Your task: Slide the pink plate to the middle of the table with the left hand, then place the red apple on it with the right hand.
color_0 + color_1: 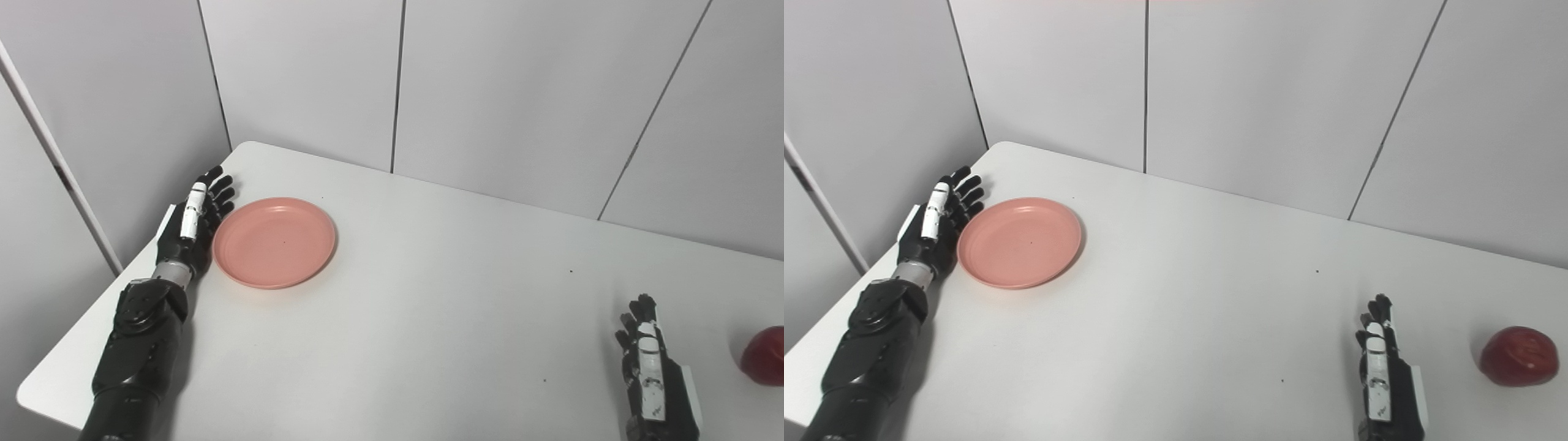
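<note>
A pink plate point(274, 241) lies flat on the white table point(429, 294) near its left end. My left hand point(195, 220) stands edge-on against the plate's left rim, fingers stretched out and apart, holding nothing. Whether the palm touches the rim I cannot tell. A red apple point(1518, 356) rests on the table at the far right, cut off by the frame edge in the left eye view. My right hand point(1381, 367) lies at the front right, a short way left of the apple, fingers extended, with nothing in it.
Grey wall panels point(490, 86) close in the table at the back and the left. The table's rounded left corner point(27, 392) and left edge run close beside my left forearm.
</note>
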Robot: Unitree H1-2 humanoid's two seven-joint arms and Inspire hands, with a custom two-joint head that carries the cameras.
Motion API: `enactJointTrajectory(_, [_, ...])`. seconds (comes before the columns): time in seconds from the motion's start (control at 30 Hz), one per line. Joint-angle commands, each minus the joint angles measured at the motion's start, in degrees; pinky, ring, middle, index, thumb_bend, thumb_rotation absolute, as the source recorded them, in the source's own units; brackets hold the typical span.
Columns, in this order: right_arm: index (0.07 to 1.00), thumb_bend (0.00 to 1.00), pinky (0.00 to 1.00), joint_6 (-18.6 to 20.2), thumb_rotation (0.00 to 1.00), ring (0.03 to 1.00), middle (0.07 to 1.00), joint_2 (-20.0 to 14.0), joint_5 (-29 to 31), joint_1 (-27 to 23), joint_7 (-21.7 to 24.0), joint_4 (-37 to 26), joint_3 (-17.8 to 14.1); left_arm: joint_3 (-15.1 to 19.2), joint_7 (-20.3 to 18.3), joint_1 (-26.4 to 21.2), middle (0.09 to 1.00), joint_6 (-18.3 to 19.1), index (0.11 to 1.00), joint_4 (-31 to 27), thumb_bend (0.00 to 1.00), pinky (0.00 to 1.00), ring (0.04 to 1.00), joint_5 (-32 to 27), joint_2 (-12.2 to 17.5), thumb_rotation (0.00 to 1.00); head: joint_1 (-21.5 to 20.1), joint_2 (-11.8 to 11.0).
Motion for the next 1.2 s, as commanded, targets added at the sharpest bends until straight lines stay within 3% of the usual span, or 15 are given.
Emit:
enactJointTrajectory(0.0, [1.000, 0.17, 1.00, -0.4, 1.00, 1.000, 1.000, 0.0, 0.2, -1.2, 0.2, -2.1, -0.3, -0.8, -1.5, -0.3, 0.948, 1.0, 0.929, -0.8, 0.36, 0.96, 0.952, -0.5, -0.2, 1.00, -0.1, 0.1])
enactJointTrajectory(0.37, [1.000, 0.18, 1.00, -0.4, 1.00, 1.000, 1.000, 0.0, 0.5, -1.3, 0.3, -2.0, -0.4, -1.6, 0.9, -0.2, 0.916, 4.1, 0.895, -4.8, 0.34, 0.92, 0.921, -0.3, -2.6, 1.00, -0.1, 0.2])
enactJointTrajectory(1.17, [1.000, 0.16, 1.00, 0.2, 1.00, 1.000, 1.000, 0.2, 0.3, -1.2, 0.1, -2.4, -0.2, -3.2, 1.5, 0.4, 0.929, 9.9, 0.902, -11.4, 0.31, 0.94, 0.936, -0.4, -6.8, 1.00, -0.3, 0.4])
